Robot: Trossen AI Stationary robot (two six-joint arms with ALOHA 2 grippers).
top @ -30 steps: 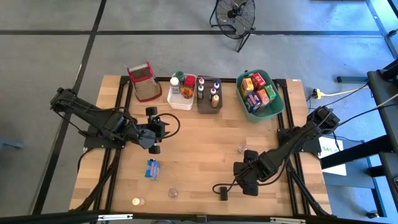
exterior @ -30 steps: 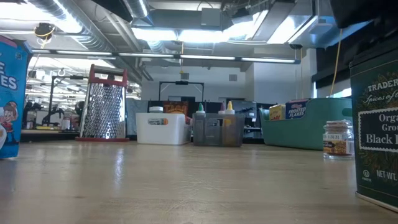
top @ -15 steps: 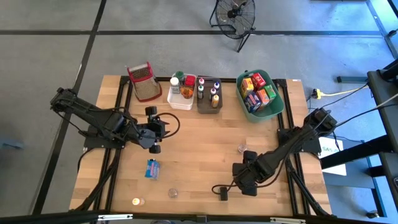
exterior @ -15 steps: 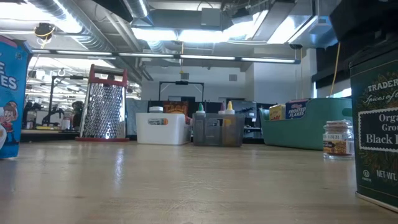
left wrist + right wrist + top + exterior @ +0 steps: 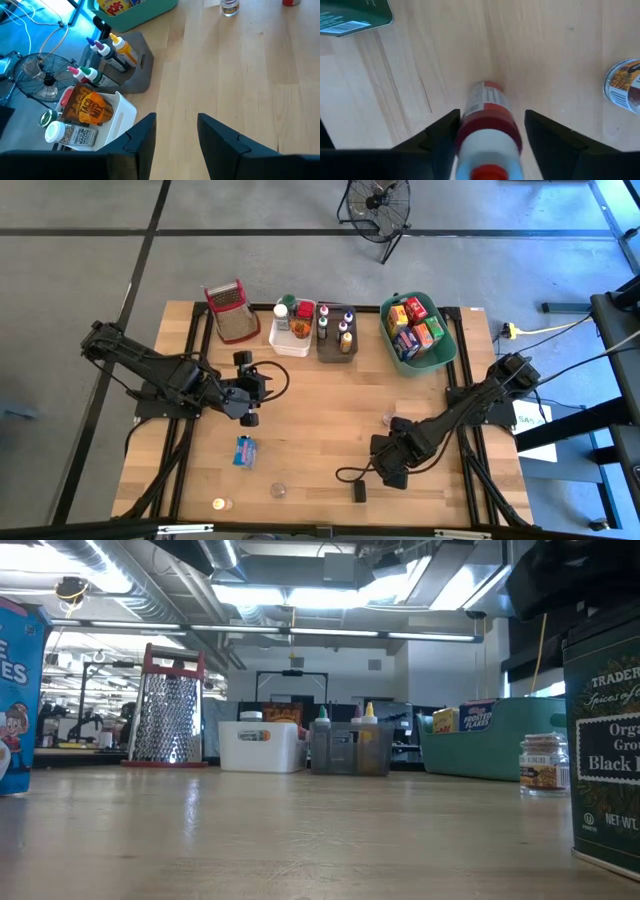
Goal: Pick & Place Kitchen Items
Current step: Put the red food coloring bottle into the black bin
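right gripper [image 5: 490,137]: fingers wide apart around a standing red-and-white bottle [image 5: 487,125] on the table [image 5: 320,420], front right part | green tin [image 5: 352,15] near | left gripper [image 5: 175,137]: open, empty, near white bin [image 5: 112,117] at table middle-left

Overhead, table-level, two wrist cameras.

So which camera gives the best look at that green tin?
The low view: the green tin stands close, label readable. The right wrist view catches only a corner; the high view shows a dark speck; the left wrist view misses it.
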